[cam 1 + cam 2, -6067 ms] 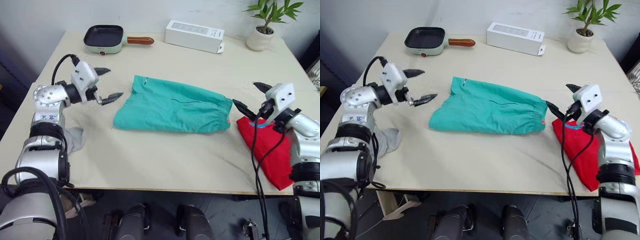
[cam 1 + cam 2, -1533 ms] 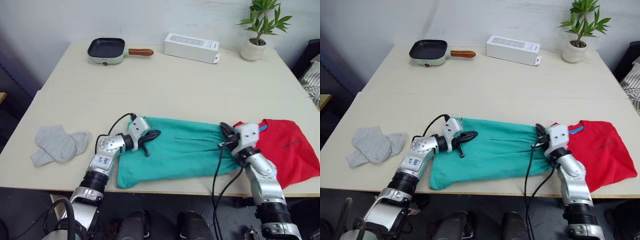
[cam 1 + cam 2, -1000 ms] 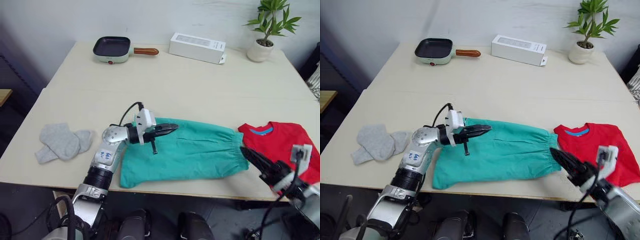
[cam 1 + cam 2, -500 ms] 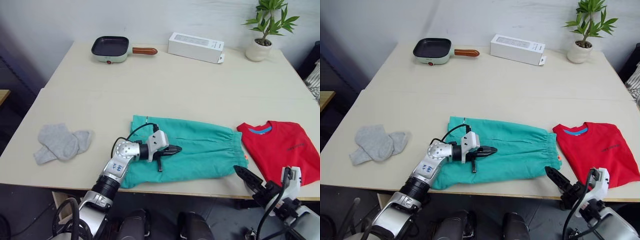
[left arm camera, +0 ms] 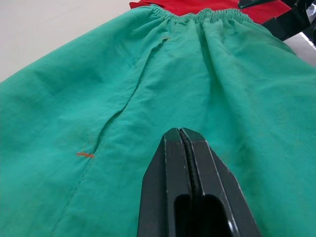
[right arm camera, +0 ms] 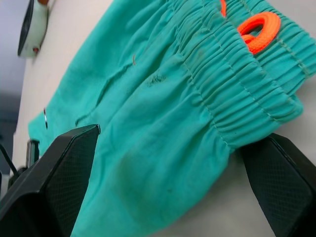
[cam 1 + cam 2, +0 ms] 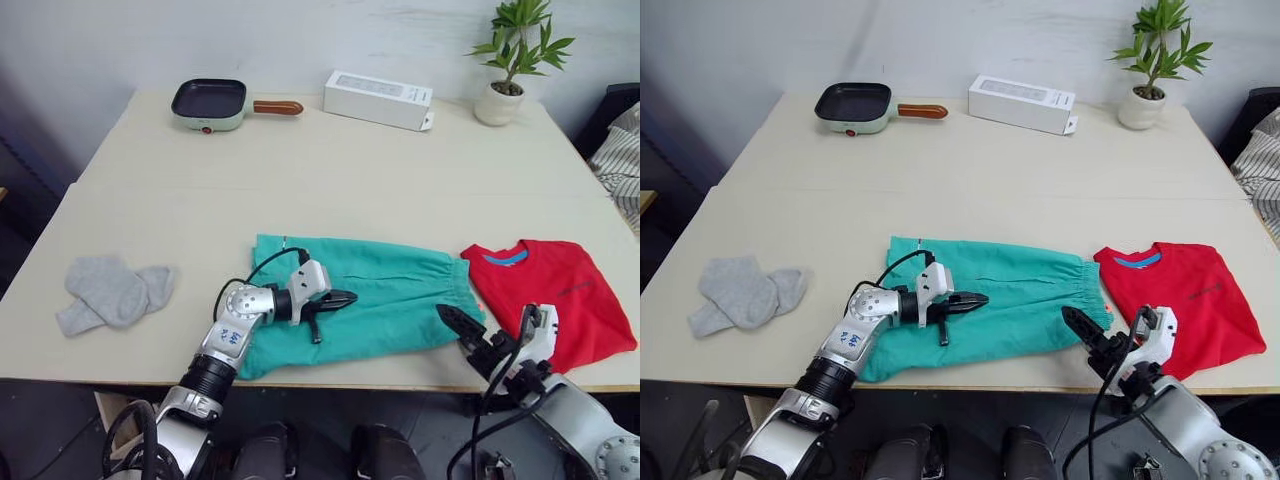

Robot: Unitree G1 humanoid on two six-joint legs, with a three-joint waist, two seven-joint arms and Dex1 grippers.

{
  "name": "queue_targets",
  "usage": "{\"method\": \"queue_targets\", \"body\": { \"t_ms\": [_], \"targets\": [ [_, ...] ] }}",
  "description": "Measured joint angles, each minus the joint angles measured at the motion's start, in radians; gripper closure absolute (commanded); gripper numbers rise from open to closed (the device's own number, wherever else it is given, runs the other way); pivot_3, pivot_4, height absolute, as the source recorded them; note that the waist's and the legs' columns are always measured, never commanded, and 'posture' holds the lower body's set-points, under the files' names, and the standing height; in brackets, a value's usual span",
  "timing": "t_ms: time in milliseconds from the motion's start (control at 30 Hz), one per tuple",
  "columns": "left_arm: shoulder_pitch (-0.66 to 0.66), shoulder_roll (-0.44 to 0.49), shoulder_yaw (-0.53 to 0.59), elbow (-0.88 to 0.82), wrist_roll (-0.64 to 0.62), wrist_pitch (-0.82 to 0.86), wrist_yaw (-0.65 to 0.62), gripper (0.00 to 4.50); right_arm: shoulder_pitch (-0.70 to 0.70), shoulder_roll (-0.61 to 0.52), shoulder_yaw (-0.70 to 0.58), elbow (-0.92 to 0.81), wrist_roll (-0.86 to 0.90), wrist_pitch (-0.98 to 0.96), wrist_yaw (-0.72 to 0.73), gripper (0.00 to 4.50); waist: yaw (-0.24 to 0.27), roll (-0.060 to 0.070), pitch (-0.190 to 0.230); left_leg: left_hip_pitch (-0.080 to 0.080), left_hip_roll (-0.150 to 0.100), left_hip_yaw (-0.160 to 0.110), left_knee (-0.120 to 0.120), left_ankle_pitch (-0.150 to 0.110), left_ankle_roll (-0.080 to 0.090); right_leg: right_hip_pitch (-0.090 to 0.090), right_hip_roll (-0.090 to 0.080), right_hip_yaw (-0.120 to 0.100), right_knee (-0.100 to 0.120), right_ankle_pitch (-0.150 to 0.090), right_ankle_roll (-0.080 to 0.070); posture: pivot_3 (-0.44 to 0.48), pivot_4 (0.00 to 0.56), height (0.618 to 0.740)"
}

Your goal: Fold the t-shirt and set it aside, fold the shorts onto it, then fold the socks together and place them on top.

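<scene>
While overhead hides it, shorts (image 6: pixel 163 123) bare an orange drawstring (image 6: pixel 259 29).

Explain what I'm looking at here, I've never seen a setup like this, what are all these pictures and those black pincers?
It is a two-armed robot at a table. Two pictures come from cameras on its head, two from cameras on its wrists. The left gripper, shut, rests over the teal shorts. The right gripper, open, sits at the shorts' waistband. Neither holds anything. A red t-shirt lies beside the shorts and grey socks off to the left. At the back stand a pan, a white box and a potted plant.
</scene>
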Motion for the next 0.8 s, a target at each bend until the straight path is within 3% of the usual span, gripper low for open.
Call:
{"method": "queue_targets", "body": {
  "t_ms": [100, 267, 533, 600, 800],
  "targets": [
    [0.003, 0.005, 0.000, 0.001, 0.000, -0.001, -0.013, 4.50, -0.055, 0.088, 0.033, 0.015, -0.068, -0.036, -0.028, 0.04, -0.010, -0.004, -0.003, 0.001, 0.001, 0.000, -0.001, 0.000, -0.001, 0.000, 0.001, 0.000, -0.001, 0.000, -0.001, 0.000, 0.150, 0.740],
    [-0.007, 0.009, 0.005, 0.008, -0.001, -0.004, -0.036, 4.50, -0.141, 0.185, 0.086, 0.073, -0.228, -0.079, 0.004, 1.67, -0.026, -0.004, -0.005, 0.001, 0.001, 0.000, -0.005, 0.001, -0.004, -0.003, 0.001, 0.001, -0.001, -0.001, -0.002, 0.000, 0.150, 0.740],
    [-0.015, 0.012, 0.013, 0.022, -0.009, -0.016, -0.049, 4.50, -0.188, 0.242, 0.108, 0.110, -0.410, -0.162, 0.119, 4.42, -0.025, -0.004, -0.005, 0.001, 0.001, 0.000, -0.010, 0.003, -0.006, -0.005, 0.001, 0.000, 0.000, 0.000, -0.003, 0.000, 0.150, 0.740],
    [-0.014, 0.016, 0.016, 0.013, -0.009, -0.007, -0.043, 4.50, -0.182, 0.254, 0.110, 0.106, -0.473, -0.216, 0.181, 4.48, -0.021, -0.003, -0.005, 0.000, 0.001, 0.000, -0.010, 0.003, -0.005, -0.005, 0.001, 0.000, 0.000, 0.000, -0.003, 0.000, 0.150, 0.740],
    [-0.014, 0.038, 0.051, -0.125, 0.001, 0.105, 0.044, 4.50, -0.131, 0.257, -0.002, 0.062, -0.631, -0.408, 0.254, 4.48, 0.009, 0.016, 0.006, -0.004, -0.004, 0.000, -0.012, 0.006, -0.003, -0.011, -0.002, 0.000, 0.002, 0.001, 0.000, 0.000, 0.150, 0.740]
  ]
}}
